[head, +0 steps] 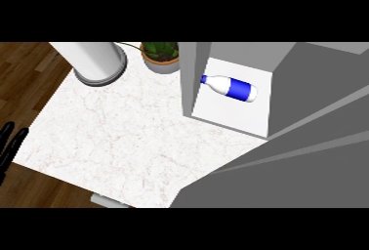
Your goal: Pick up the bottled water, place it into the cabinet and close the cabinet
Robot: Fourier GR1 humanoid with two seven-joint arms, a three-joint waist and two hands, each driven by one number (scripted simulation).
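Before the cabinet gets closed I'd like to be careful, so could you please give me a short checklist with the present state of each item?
1. Bottled water inside the cabinet: ok, it lies on its side on the white shelf.
2. Bottle released: ok, no hand touches it.
3. Cabinet door shut: not ok, the opening shows.
4. Left hand clear of the door: ok, it is at the view's left edge.
5. Right hand ready at the door: cannot tell, it is out of view.
6. Potted plant outside the cabinet: ok.
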